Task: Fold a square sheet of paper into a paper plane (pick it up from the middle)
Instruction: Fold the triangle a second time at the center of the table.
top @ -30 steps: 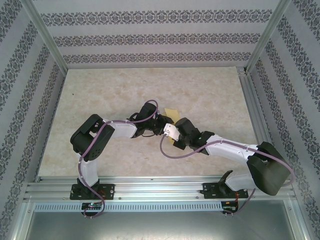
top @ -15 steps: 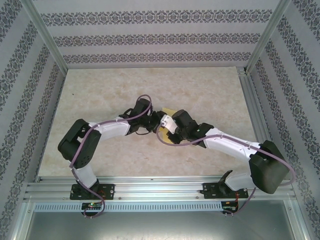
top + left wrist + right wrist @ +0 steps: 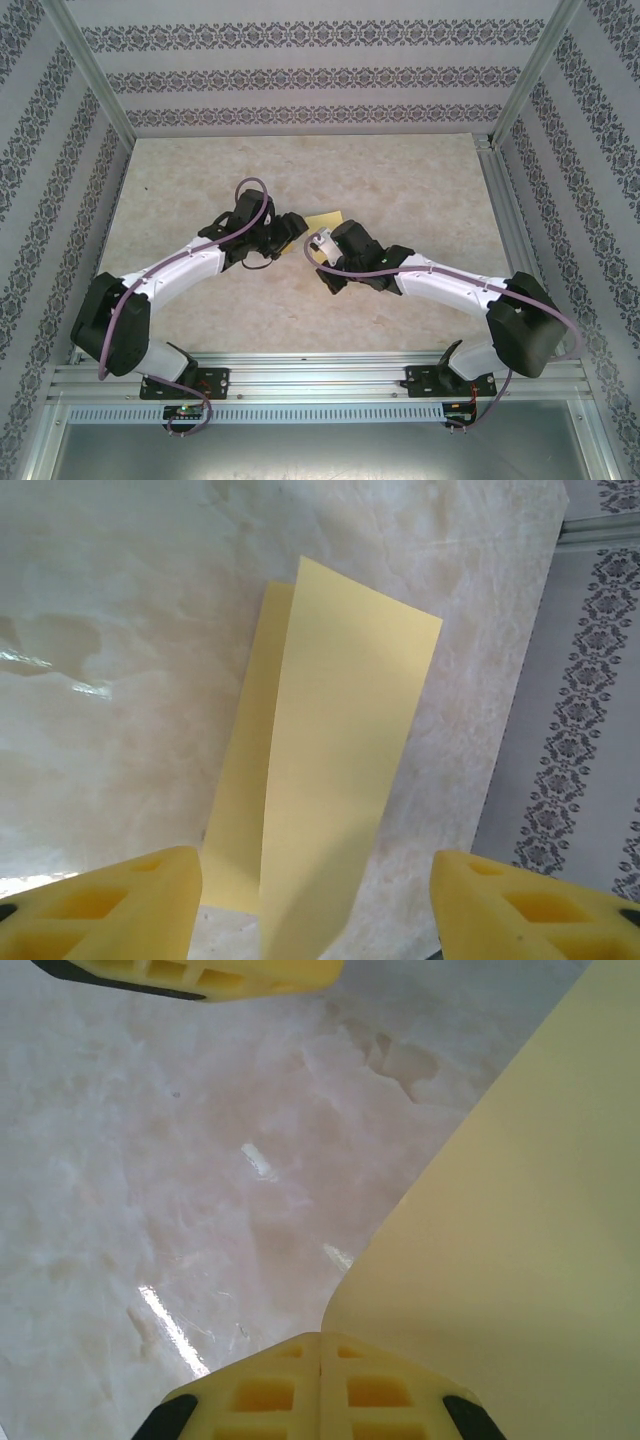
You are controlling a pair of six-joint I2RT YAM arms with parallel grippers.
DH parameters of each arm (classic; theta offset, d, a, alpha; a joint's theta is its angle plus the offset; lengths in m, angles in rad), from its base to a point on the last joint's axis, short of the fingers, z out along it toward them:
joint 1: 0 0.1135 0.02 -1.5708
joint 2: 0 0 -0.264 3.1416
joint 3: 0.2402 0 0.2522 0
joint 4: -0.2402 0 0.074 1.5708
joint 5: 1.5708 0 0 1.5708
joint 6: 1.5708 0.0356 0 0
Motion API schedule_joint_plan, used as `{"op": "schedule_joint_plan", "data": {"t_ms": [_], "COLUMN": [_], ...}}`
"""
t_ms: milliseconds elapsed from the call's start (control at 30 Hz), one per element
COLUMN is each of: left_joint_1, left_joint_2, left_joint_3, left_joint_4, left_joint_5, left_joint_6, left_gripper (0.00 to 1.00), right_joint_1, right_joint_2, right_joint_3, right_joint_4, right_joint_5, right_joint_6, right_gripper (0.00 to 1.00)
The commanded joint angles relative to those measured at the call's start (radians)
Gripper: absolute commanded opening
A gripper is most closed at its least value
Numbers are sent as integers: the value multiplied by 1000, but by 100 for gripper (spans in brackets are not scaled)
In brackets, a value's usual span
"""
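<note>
White arms [image 3: 185, 268], black joints [image 3: 115, 325], purple cables [image 3: 250, 182]

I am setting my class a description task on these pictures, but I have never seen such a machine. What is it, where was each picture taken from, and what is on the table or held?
These are two robot arms bolted at the near edge of a marble-look table, each ending in a two-finger claw. One picture looks down from above; the other two come from wrist cameras. The right claw is shut, pinching a folded yellow sheet of paper. The left claw is open, its fingers either side of that sheet.
</note>
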State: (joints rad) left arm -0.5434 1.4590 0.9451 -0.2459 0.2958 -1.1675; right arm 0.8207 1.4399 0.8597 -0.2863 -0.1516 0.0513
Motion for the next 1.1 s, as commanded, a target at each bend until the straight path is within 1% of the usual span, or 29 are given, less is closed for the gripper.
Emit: {"op": "schedule_joint_plan", "data": {"t_ms": [0, 167, 267, 367, 533, 600, 700, 867, 1067], "left_joint_1": [11, 7, -8, -26, -39, -40, -40, -40, -40], "left_joint_2": [-10, 17, 44, 76, 107, 108, 109, 85, 63], "left_joint_3": [-11, 1, 26, 60, 98, 105, 115, 131, 138], "left_joint_4": [-52, -10, -1, -8, -43, -51, -64, -119, -151], "left_joint_5": [-15, 28, 45, 58, 58, 56, 51, 12, -8], "left_joint_6": [71, 82, 90, 105, 125, 131, 138, 162, 179], "left_gripper": [60, 54, 50, 47, 44, 44, 43, 42, 41], "right_joint_1": [-32, -99, -136, -168, -196, -193, -176, -105, -81], "right_joint_2": [15, 8, 9, 21, 2, -9, 4, -8, -8], "right_joint_3": [-11, -21, -30, -42, -56, -53, -39, -34, -42], "right_joint_4": [54, 26, 13, 14, 30, 37, 44, 93, 139], "right_joint_5": [-43, -20, -29, -58, -48, -47, -98, -88, -60], "right_joint_6": [62, 82, 102, 138, 223, 254, 300, 384, 473], "right_gripper": [2, 2, 2, 1, 0, 0, 0, 0, 0]}}
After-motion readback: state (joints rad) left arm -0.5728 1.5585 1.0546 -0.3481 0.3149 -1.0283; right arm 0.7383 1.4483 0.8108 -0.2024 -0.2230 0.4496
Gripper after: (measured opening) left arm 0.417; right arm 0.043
